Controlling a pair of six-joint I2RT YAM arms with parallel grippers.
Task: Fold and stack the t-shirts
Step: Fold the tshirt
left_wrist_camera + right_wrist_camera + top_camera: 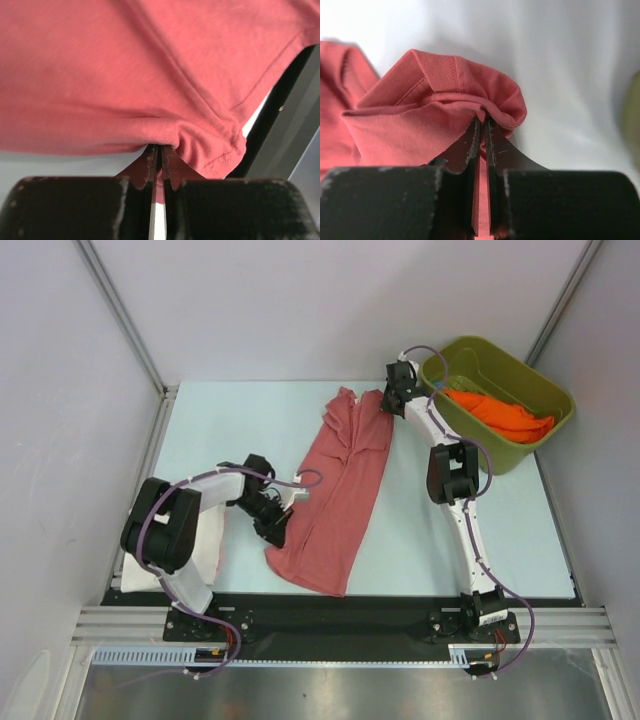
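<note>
The salmon-red t-shirt (335, 490) lies stretched in a long band across the middle of the table, from far right to near left. My left gripper (277, 530) is shut on its near hem corner; the left wrist view shows the cloth (150, 75) pinched between the jaws (160, 150). My right gripper (388, 400) is shut on the shirt's far end, with a fold of cloth (440, 110) bunched at the fingertips (482, 122). A bright orange t-shirt (500, 415) lies in the bin. A white t-shirt (210, 540) lies under my left arm. The teal shirt is partly in view in the bin, by the orange one.
The olive-green plastic bin (545, 430) stands at the far right corner, right beside my right arm. The table's black front edge (340, 612) runs just past the shirt's near end. Grey walls close the left, back and right sides.
</note>
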